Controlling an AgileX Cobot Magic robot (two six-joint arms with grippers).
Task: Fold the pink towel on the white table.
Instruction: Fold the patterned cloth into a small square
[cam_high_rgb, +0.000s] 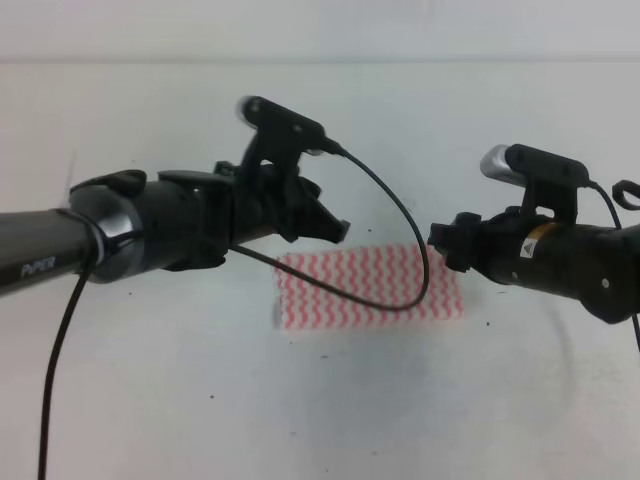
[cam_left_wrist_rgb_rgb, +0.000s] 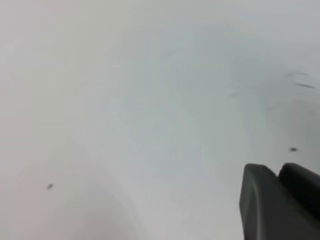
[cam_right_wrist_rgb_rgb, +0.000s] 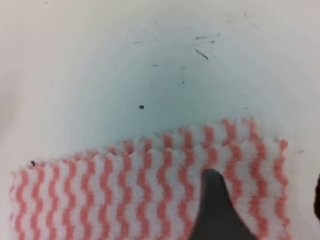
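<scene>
At the centre of the exterior high view, the pink towel (cam_high_rgb: 368, 289) lies flat on the white table (cam_high_rgb: 320, 420). Left gripper (cam_high_rgb: 325, 222) hovers at the towel's upper left corner; its claw state cannot be determined. Right gripper (cam_high_rgb: 440, 245) hovers at the towel's upper right edge; its claw appears spread and released, one finger (cam_right_wrist_rgb_rgb: 215, 210) over the cloth.
</scene>
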